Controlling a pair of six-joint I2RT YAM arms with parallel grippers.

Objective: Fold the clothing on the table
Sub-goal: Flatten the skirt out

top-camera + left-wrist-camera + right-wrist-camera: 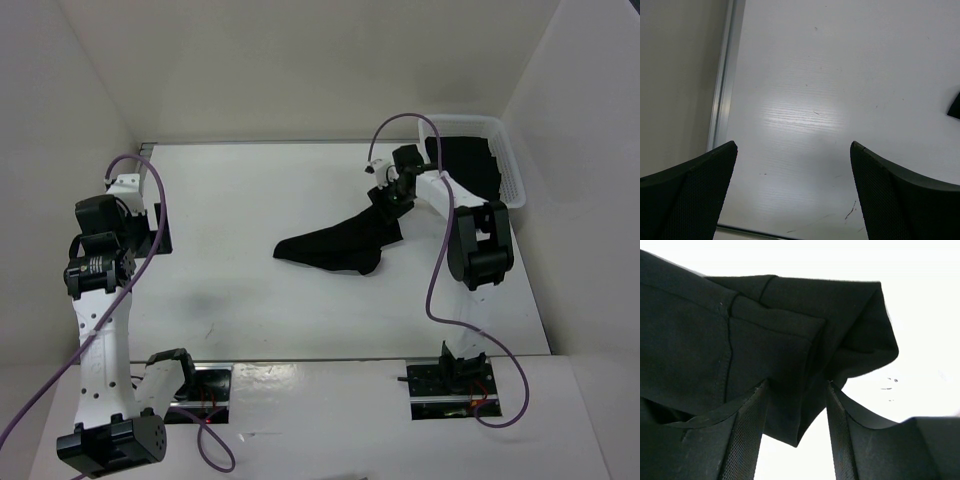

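Clothing: laid slanting toward the far right corner of the bench.
Right end effector: set around its far end; grip cannot be told.

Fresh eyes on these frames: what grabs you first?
The black clothing lies as a crumpled strip in the middle of the white table. The right gripper is at its far-right end, jaws straddling a fold. Next comes the white basket in the far-right corner, holding more black fabric. The left gripper hangs wide open near the table's left edge.
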